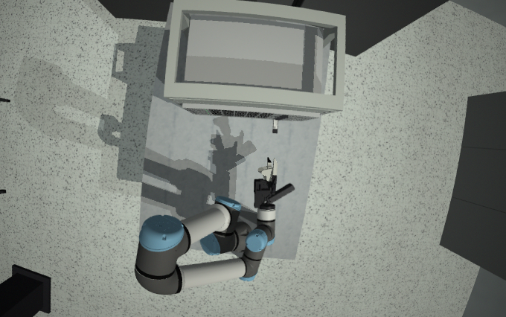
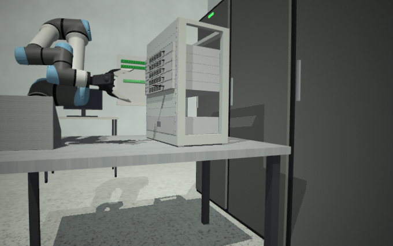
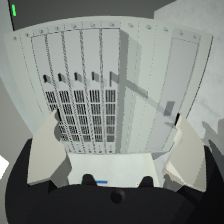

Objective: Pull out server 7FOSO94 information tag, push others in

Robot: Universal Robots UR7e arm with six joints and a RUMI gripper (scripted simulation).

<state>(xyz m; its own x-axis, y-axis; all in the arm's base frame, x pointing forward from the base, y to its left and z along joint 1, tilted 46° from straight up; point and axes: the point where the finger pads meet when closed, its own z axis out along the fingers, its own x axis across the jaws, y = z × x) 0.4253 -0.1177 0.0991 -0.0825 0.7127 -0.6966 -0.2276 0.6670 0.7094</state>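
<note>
Tool open, facing rack

Tool (image 1: pixel 271 164) (image 2: pixel 130 85) (image 3: pixel 118 111) is wide open w/ nothing btwn its fingers, apart from the rack (image 1: pixel 254 91) (image 2: pixel 182 86) (image 3: pixel 200 55). Rack's upright on the counter (image 2: pixel 232 150) (image 1: pixel 295 224). Five vented servers, stacked in its upper part; tag text unreadable, so can't tell which is 7FOSO94. Lowest server's (image 2: pixel 156 88) (image 3: pixel 110 115) info tag (image 1: pixel 274 126) sticks out.

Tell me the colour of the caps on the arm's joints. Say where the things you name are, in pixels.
Light blue; the top view shows it best, as on the big joint cap (image 1: pixel 161 233).
</note>
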